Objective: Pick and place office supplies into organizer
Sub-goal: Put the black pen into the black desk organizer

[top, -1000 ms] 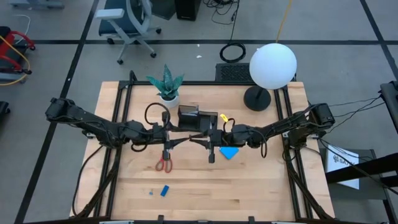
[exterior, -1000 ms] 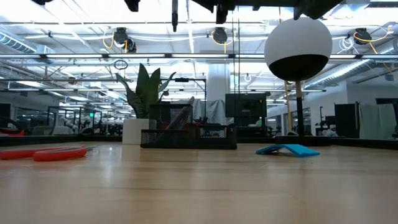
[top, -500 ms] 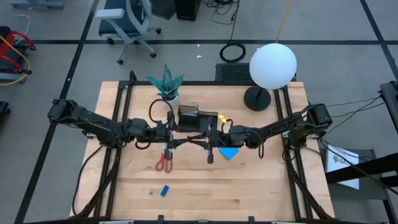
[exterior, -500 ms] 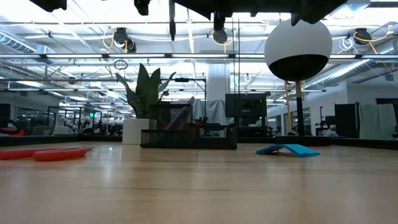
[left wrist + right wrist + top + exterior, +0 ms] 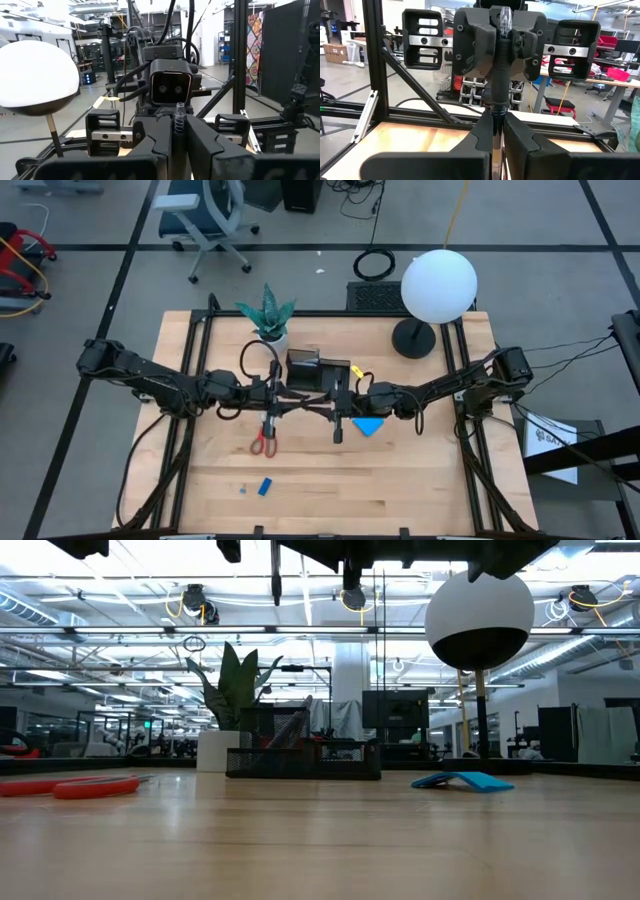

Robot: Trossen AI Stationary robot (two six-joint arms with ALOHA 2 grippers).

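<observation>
The pen [image 5: 178, 122] is clamped in the left gripper [image 5: 270, 402] and also pinched in the right gripper [image 5: 338, 408]. Over the last second the left arm has edged closer, and now both grippers face each other; I judge the pen is not delivered yet. The organizer [image 5: 312, 370] sits just beyond both grippers, something slanted leaning inside it; the scissors [image 5: 264, 442], notepad [image 5: 369, 425] and blue block [image 5: 265, 486] lie nearer me.

Left gripper [image 5: 179, 137] fingers [image 5: 155, 142] clamped on thin ribbed-tip dark pen [image 5: 179, 117], upright between them. Directly beyond the fingers: right arm's camera block [image 5: 170, 86]. White globe lamp [image 5: 36, 75] off to one side.
</observation>
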